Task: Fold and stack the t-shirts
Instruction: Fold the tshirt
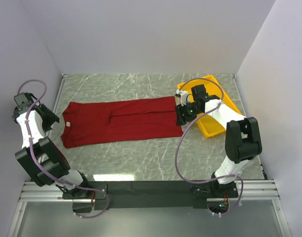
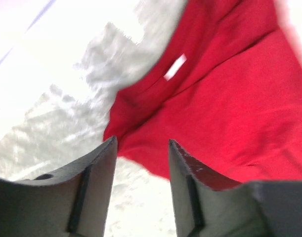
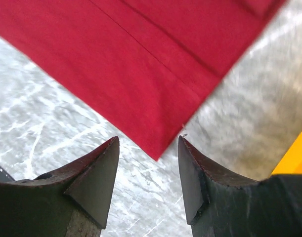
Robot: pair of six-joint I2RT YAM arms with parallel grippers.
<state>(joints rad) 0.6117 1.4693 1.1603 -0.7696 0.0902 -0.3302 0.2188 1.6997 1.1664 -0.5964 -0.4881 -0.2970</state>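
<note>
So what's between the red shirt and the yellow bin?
Between the red shirt and the yellow bin only bare table shows in the right wrist view; in the top view the right pincer hangs over that gap.

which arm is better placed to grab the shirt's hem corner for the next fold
Right, probably. The right fingers, open, frame the hem corner of the red shirt, beside the yellow bin. The left fingers, also open, are at the collar end.
</note>
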